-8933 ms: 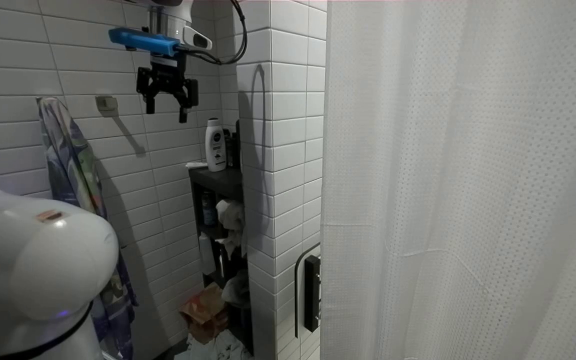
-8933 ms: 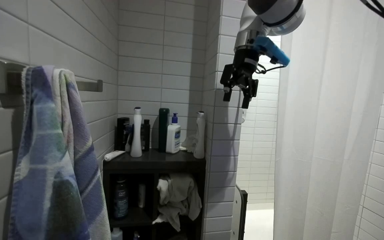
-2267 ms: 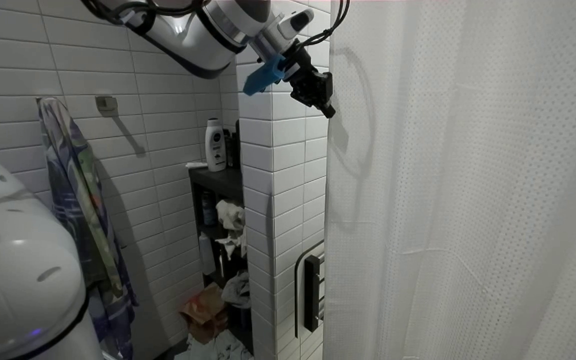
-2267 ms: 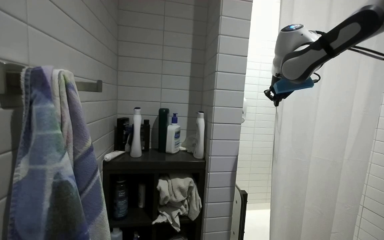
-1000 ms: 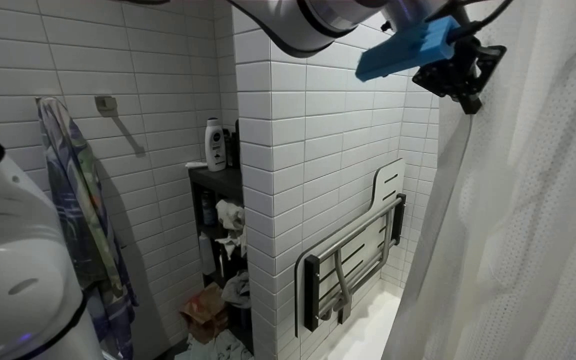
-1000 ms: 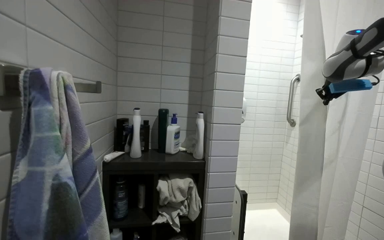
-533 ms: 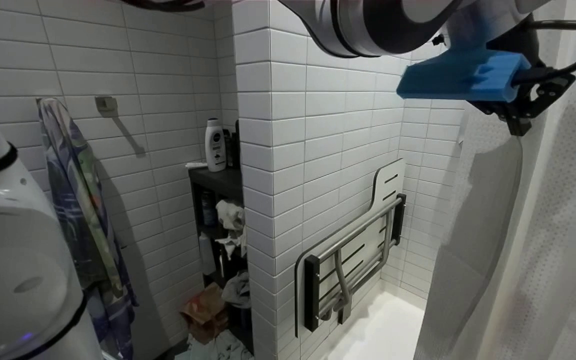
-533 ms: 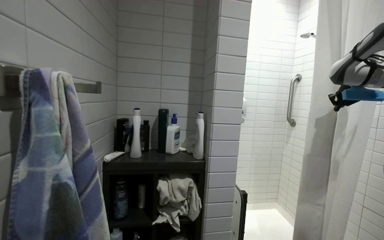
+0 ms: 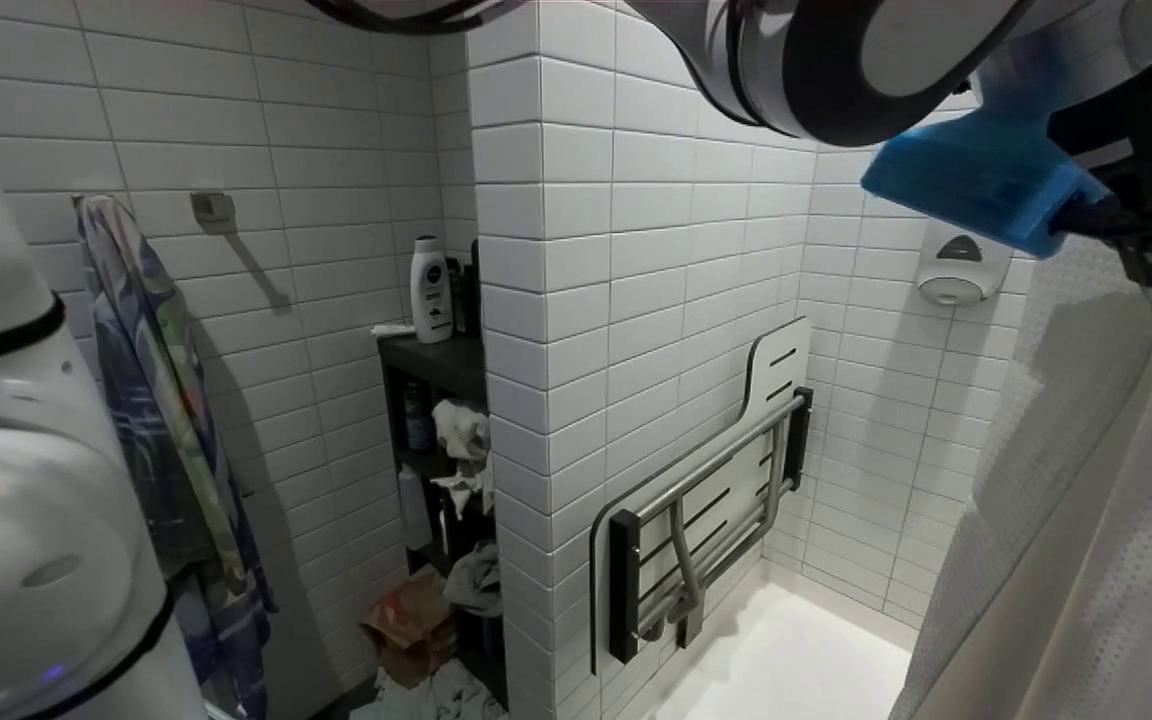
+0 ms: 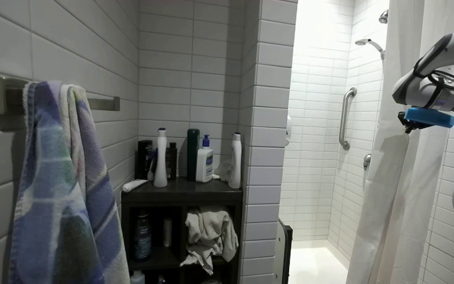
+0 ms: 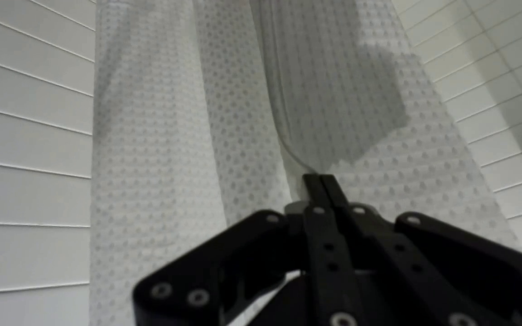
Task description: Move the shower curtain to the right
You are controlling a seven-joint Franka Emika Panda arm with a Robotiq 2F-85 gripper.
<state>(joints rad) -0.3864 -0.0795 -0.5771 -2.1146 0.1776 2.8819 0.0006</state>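
Note:
The white, dimpled shower curtain (image 9: 1046, 520) hangs at the right side in both exterior views, gathered into folds. My gripper (image 11: 319, 175) is shut on the shower curtain's edge, its two fingertips pressed together with the thin fabric pinched between them. In the wrist view the curtain (image 11: 152, 181) spreads away on both sides of the fingertips, and its hem line curves into them. Near the right border of an exterior view, the gripper (image 10: 407, 130) holds the curtain at mid-height. From the pinch point the edge slants down and left.
Beyond the curtain lies the shower, with a folded seat (image 9: 706, 510), a soap dispenser (image 9: 958, 268) and a grab bar (image 10: 344, 118). A tiled wall corner (image 9: 542, 350) juts out at the middle. A dark shelf (image 10: 181, 191) holds several bottles, and a towel (image 10: 61, 189) hangs nearby.
Earliest, the gripper was open, away from the curtain. Since then it has taken the curtain's edge and moved right with it, bunching the fabric and exposing more of the shower, including the soap dispenser.

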